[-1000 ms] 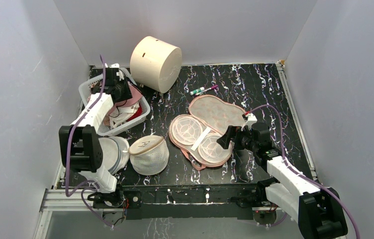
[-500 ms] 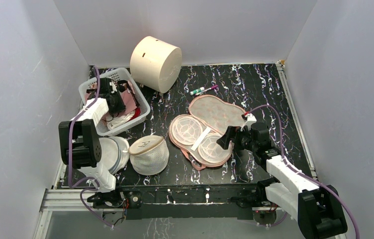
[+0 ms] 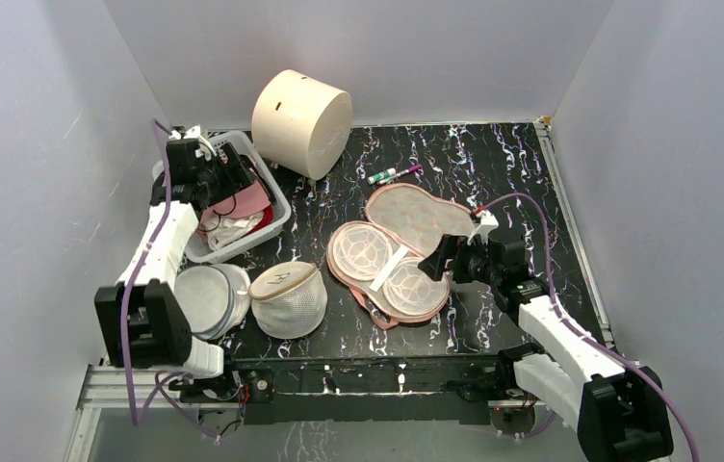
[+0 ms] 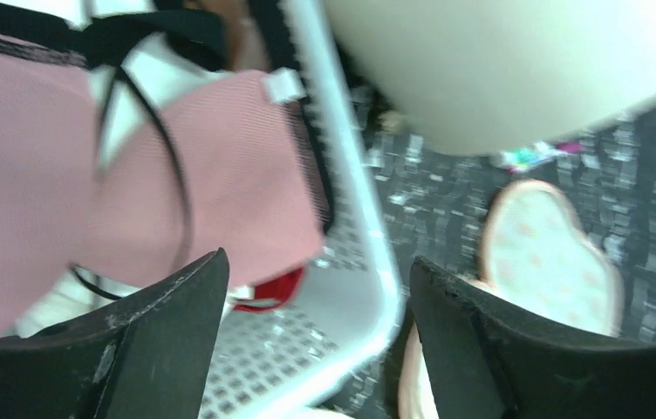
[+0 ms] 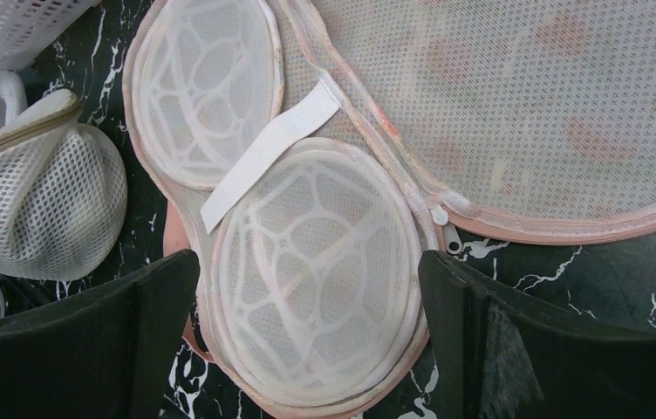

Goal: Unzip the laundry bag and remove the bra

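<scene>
Unzipped laundry bag point(image 3: 392, 255) is laid empty on the counter point(image 3: 512, 173). Pink bra point(image 4: 133, 175) is lodged in the white basket point(image 3: 276, 217), apparently its drop-off. Above it the left fingers point(image 4: 159, 340) are parted. The right fingers point(image 5: 71, 340) are spread wide over the bag. Nothing is gripped.

Peach laundry bag point(image 3: 416, 217), pink bra point(image 4: 37, 175) with black straps, white basket point(image 4: 368, 262), black white-veined table point(image 3: 493, 164).

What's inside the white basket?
The pink bra with black straps lies on top in the basket; white cloth and something red show beneath. The rest is covered by it and the left arm.
</scene>
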Robot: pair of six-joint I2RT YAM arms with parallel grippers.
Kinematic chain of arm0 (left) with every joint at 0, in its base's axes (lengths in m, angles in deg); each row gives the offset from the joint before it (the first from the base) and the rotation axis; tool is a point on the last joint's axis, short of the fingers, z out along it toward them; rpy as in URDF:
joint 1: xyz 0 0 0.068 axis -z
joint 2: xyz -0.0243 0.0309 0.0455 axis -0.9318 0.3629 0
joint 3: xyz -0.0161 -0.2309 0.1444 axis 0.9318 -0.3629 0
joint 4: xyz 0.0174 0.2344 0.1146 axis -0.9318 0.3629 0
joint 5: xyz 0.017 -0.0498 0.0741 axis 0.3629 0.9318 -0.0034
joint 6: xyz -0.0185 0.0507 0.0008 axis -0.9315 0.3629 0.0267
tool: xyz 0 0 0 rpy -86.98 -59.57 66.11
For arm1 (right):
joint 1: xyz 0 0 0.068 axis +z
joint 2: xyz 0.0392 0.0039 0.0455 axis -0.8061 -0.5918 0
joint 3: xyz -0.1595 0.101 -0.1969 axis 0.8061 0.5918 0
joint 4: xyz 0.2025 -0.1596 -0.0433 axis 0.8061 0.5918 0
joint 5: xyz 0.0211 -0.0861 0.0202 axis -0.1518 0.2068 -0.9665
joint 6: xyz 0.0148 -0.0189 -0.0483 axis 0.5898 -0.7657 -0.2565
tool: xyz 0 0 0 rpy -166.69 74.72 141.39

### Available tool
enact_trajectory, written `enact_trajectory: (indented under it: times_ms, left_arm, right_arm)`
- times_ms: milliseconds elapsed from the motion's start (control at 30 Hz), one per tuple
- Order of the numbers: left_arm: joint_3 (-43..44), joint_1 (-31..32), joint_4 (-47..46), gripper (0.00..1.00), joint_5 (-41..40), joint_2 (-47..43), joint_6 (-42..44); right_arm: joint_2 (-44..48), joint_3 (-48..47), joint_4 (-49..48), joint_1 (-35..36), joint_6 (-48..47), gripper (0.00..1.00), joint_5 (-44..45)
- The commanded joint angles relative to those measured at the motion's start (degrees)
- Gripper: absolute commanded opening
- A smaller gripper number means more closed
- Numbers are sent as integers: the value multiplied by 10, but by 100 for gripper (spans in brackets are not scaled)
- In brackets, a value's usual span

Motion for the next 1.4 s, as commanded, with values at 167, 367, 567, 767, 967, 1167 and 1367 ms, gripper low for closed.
enact_trajectory:
  times_ms: [167,367,567,767,967,1167,1367]
  left_arm:
    - [-17,210,-121,85,93,-121,-17]
    - [42,271,-236,86,112,-41,117]
    - [-105,305,-353,87,127,-111,168]
    - [-104,305,-344,87,119,-117,174]
    - [-106,306,-355,87,137,-112,160]
    - [-103,305,-352,87,137,-106,157]
    - [-100,305,-345,87,123,-103,159]
  right_arm:
    - [65,-25,75,1,61,98,18]
    - [-61,-161,168,-75,59,98,98]
    - [-196,-169,45,-327,79,97,-137]
    - [-283,-196,-39,-362,100,91,-149]
    - [-364,-250,-81,-358,63,72,-126]
    - [-445,-325,-55,-333,6,56,-83]
    - [-505,-402,-36,-266,-14,56,-62]
